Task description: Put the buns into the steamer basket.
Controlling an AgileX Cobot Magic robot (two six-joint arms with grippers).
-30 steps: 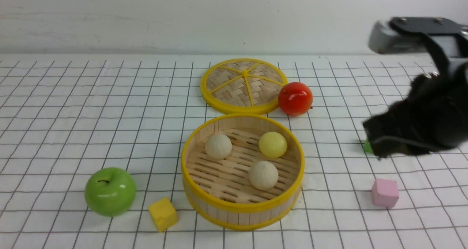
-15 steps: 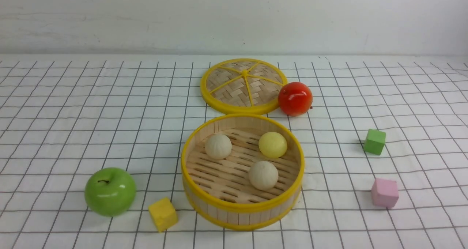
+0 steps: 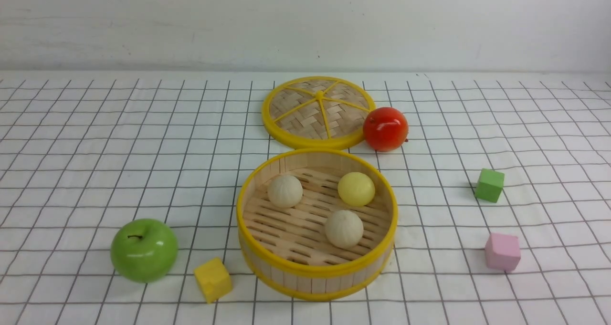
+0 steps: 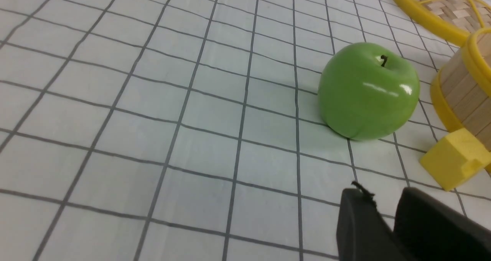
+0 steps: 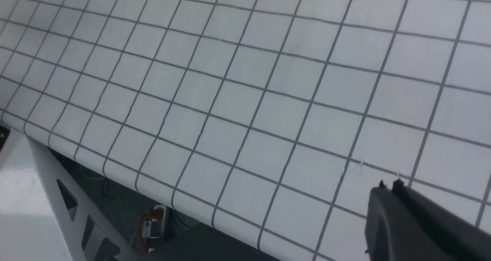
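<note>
On the front view's right, no right arm now; right pincer clenched, left part open, both empty.

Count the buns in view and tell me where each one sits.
3. All lie on the slat floor of the steamer basket: a beige bun at the far left, the pale yellow bun at the far right, another beige bun nearer the front. None appears hidden.
</note>
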